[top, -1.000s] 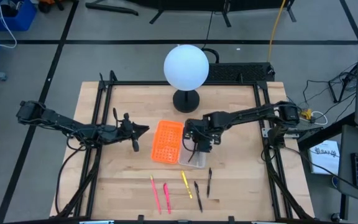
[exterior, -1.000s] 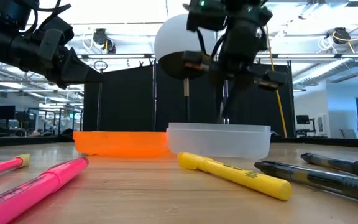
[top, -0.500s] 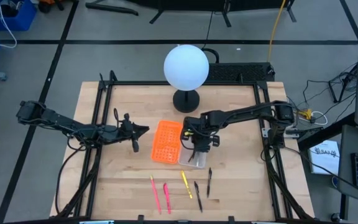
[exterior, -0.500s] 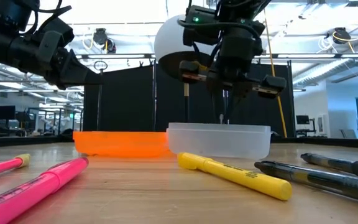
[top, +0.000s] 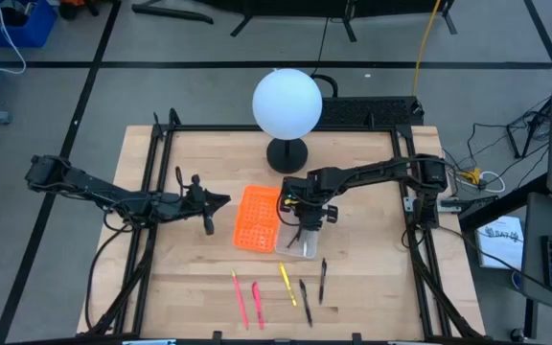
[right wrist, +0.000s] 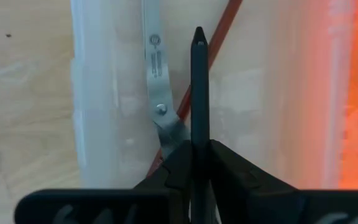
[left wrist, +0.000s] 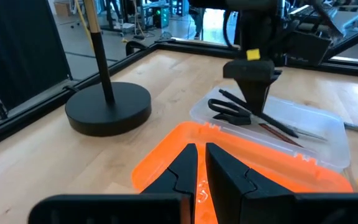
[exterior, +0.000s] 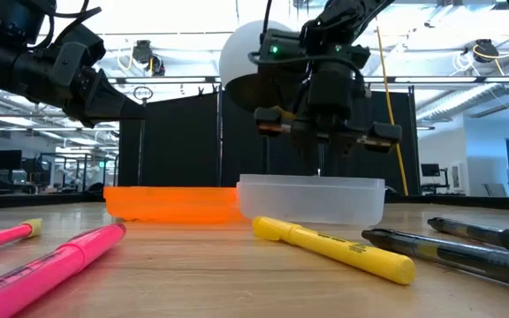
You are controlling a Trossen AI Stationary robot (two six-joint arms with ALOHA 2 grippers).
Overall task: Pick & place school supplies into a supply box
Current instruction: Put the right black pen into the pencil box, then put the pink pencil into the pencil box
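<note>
R gripper (right wrist: 198, 148) hangs right over the box (exterior: 312, 201), pinching a black pen (right wrist: 198, 87) between its fingers. The pen runs lengthwise w/ the box, which we read as deliberate: lined up that way it can drop flat inside instead of bridging the rim. In the L wrist view it slants down from the gripper into the box, tip low near the floor, so a release here should leave it inside w/o a bounce. Whether the tip already touches the bottom, we can't tell.

Scissors (left wrist: 232, 109) and a brown pencil (left wrist: 278, 132) already lie in the box, both along its length, pencil crossing under the scissors' blades. The orange piece (top: 257, 218) sits touching the box on its L side, nothing in it.

L gripper (left wrist: 201, 152) waits above the table just beside the orange piece's far edge from the box, fingers pressed nearly together w/ only a slit between, nothing in them. We'd guess it's parked clear so the R arm has the box to itself.

Still on the table (top: 161, 278), well in front of the box: two pink pens (top: 240, 295), a yellow one (top: 287, 285), two black ones (top: 305, 290).

Vs. a sec ago: in the low view the R gripper has come down closer to the box rim and its wrist has turned some; from above it hasn't shifted sideways. L arm hasn't moved. The five loose pens lie the same.
</note>
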